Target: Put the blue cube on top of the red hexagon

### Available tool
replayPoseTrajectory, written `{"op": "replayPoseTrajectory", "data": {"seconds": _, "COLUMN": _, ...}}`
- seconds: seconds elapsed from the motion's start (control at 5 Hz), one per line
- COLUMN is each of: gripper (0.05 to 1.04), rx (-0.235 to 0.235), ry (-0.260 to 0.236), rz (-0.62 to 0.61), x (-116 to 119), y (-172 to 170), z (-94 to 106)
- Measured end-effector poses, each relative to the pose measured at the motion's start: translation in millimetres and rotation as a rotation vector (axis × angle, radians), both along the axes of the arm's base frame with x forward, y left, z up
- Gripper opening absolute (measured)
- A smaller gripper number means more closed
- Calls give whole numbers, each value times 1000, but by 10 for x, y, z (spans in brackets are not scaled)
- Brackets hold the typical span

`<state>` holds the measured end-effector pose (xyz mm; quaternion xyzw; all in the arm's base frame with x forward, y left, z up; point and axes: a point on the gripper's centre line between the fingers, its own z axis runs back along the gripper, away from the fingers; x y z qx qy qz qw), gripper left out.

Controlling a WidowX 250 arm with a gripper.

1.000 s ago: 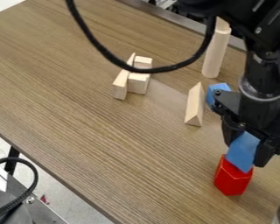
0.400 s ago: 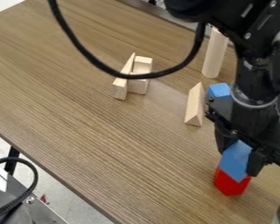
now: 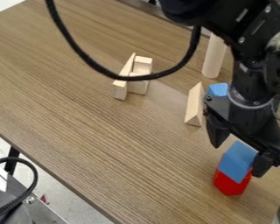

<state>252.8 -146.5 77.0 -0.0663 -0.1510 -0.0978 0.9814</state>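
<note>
blue cube (image 3: 239, 156) sits on the red hexagon (image 3: 229, 183), between 2 spread fingers of the gripper (image 3: 237, 161).

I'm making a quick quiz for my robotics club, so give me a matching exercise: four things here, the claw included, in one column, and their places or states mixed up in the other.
Things:
1. Front blue cube
2. Claw
3. Wooden cylinder
4. Wooden wedge

Places or states:
A. Standing upright
B. Beside the rear blue block
C. On top of the red hexagon
D. Open

Pairs: 1-C, 2-D, 3-A, 4-B
</note>
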Motion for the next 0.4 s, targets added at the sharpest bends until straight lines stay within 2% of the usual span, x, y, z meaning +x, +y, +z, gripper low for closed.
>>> {"op": "replayPoseTrajectory", "data": {"seconds": 0.2, "gripper": 1000, "rx": 0, "ry": -2, "rz": 3, "x": 1, "y": -2, "z": 1}}
{"op": "replayPoseTrajectory", "data": {"seconds": 0.4, "gripper": 1000, "rx": -80, "ry": -64, "rz": 7, "x": 4, "y": -36, "z": 277}}
